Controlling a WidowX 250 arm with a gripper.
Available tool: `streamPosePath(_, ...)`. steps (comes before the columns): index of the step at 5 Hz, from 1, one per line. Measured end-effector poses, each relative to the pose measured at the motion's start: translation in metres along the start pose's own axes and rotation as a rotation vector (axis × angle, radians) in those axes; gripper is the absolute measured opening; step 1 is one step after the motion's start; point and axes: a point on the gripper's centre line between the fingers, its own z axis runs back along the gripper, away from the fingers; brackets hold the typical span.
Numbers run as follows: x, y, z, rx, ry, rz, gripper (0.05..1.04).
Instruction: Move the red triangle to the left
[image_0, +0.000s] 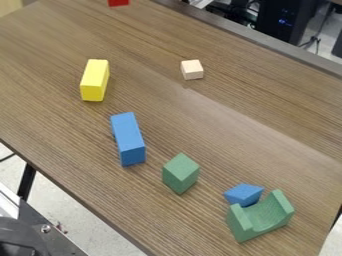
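Near the top edge of the frame, left of centre, we see a red block (118, 2), cut off so its full shape is unclear; we take it for the triangle. We judge the step in hand to be the approach. Next we would bring the black gripper to the block, then shift it left across the brown wood-grain table (240, 110). Whether the gripper is open or closed, we cannot tell.
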Motion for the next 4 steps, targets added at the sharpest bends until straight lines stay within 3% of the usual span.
streamPosePath(1, 0.004, 0.011, -0.006, 0.011, 0.016, 0.142, 0.583)
streamPosePath(2, 0.005, 0.015, -0.013, 0.038, 0.032, 0.207, 0.583)
streamPosePath(4, -0.039, 0.014, -0.049, 0.098, 0.207, 0.180, 0.583)
